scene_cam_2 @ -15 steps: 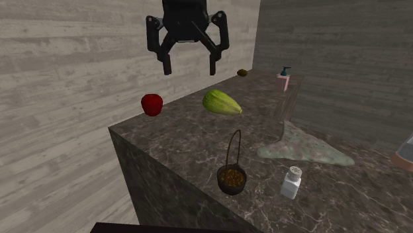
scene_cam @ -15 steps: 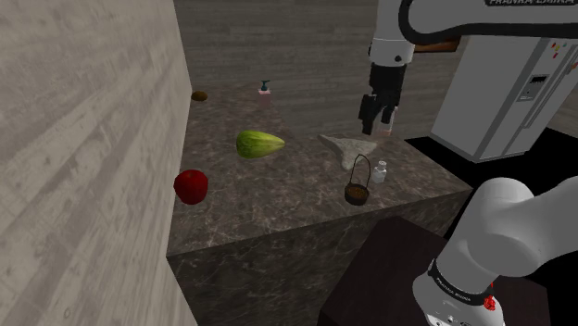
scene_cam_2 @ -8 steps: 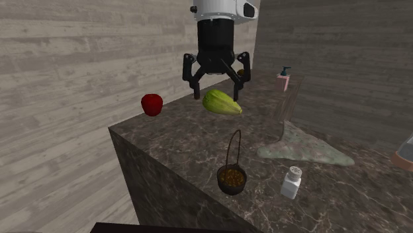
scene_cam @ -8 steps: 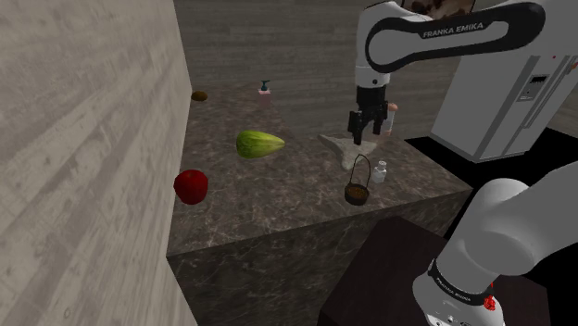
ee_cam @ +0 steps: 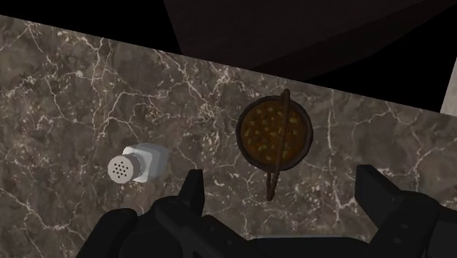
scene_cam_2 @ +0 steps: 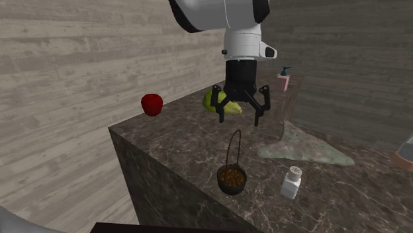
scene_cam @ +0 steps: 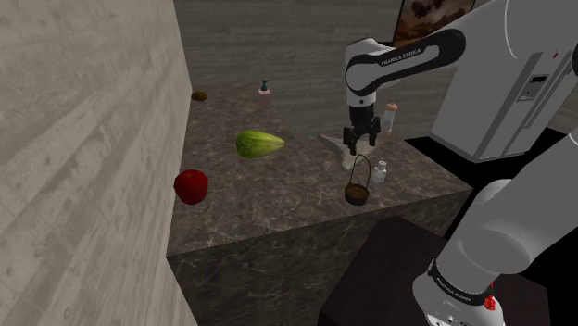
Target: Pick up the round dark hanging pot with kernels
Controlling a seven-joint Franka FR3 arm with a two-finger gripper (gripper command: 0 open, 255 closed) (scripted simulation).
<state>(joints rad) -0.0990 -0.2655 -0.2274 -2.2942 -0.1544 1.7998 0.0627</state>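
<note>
Wrist view has the black two-finger end effector (ee_cam: 282,192) spread wide and empty, hanging over the round dark pot of yellow-brown kernels (ee_cam: 275,135), I'd guess to straddle its thin upright loop handle (ee_cam: 272,182). Second exterior view puts the pot low-centre in frame, near the edge of the dark marbled stone surface (scene_cam_2: 179,142), a small white shaker (scene_cam_2: 291,182) just beside it.
</note>
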